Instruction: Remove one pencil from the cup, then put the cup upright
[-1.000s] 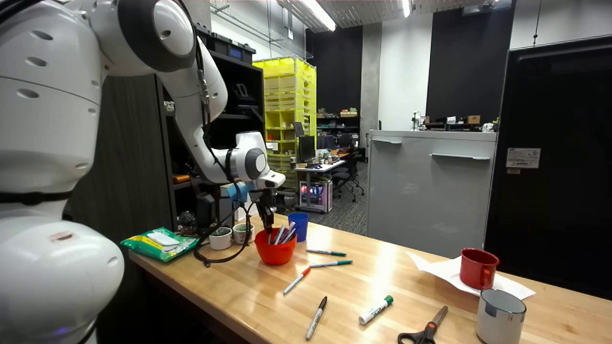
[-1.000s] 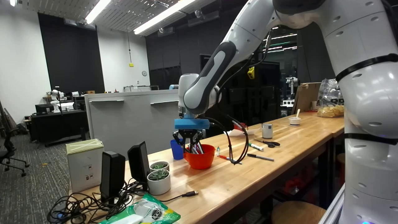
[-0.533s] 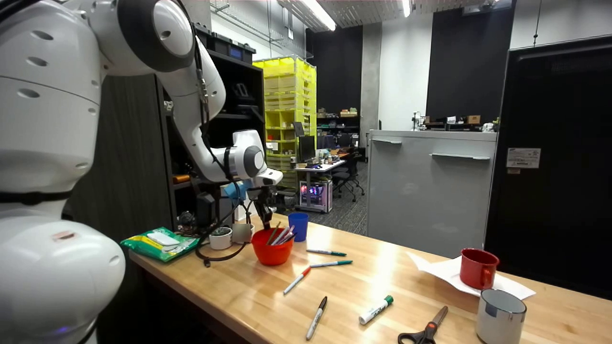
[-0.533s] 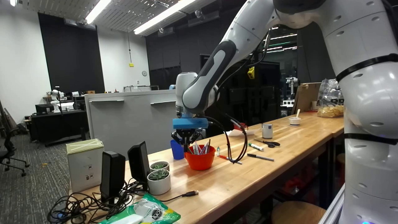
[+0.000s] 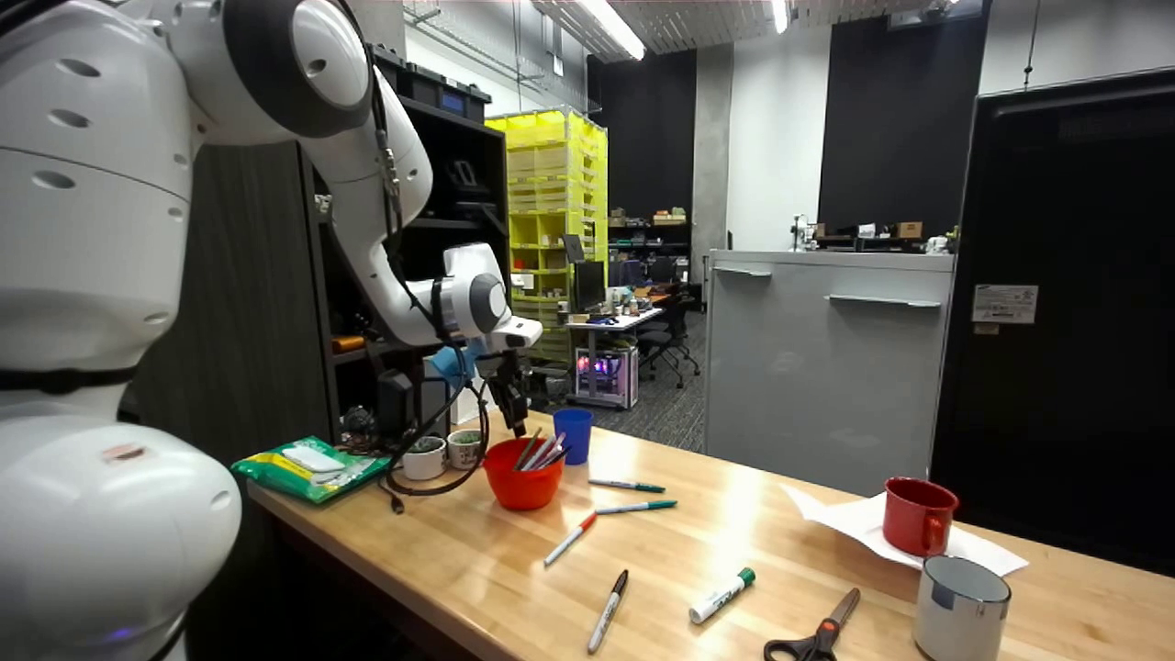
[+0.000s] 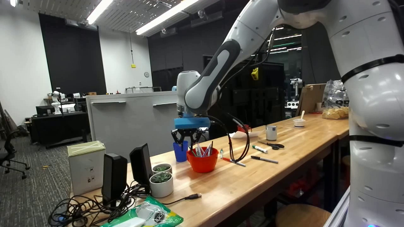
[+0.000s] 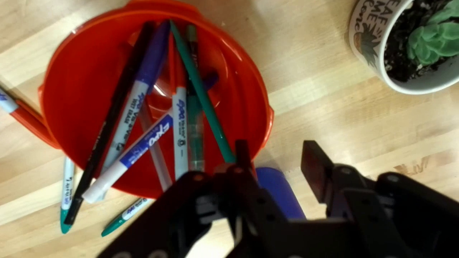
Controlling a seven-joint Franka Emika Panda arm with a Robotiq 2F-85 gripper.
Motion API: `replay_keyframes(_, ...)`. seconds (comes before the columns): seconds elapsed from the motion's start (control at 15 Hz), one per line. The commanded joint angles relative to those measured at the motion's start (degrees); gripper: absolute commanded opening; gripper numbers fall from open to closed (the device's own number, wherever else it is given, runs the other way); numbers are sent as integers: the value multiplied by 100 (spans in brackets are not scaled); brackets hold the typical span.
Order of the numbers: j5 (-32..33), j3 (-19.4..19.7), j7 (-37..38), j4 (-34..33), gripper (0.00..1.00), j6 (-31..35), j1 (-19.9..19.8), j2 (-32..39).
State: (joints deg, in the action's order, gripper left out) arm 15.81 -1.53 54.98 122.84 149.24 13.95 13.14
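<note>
Claw (image 6: 186, 147) has lifted a bit since half a second ago; its fingers, partly apart then, now stand a little wider. Red-orange cup (image 5: 523, 482) looks to be in the same spot as then.

In an exterior view: arm (image 5: 353, 172) arches in from picture left, elbow high, forearm angling down to a low wrist. Claw points down, slanting slightly to picture right, fingertips just over the far rim of the red-orange cup. Cup is upright on the table (image 5: 486, 551) just below the claw, markers (image 5: 548, 453) leaning in it. Blue cup (image 5: 573, 436) just right of the claw. Red-capped marker (image 5: 570, 540) lower right of the claw, dark red mug (image 5: 918, 519) well off to the right.

In an exterior view: wrist near vertical, blue block (image 6: 192, 122) right above the claw, claw aimed straight down, fingers spread. Red-orange cup just right of and below the claw, blue cup behind its picture-left finger. White pots (image 6: 161, 188) lower left of the claw.

Wrist view: fingers well apart, one over the rim of the red-orange cup, the other outside it above the table. Green pencil (image 7: 206, 96) slants in the cup, one end right beside the first finger; can't tell if they touch. Blue cup shows through the gap.
</note>
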Motion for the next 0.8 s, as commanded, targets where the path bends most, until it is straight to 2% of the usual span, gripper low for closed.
replay_keyframes(0.0,170,86,134,-9,73,-168,37,-195)
replay_keyframes(0.27,255,160,228,8,99,-182,-10,-170)
replay_keyframes(0.73,101,211,134,117,100,-141,-143,5)
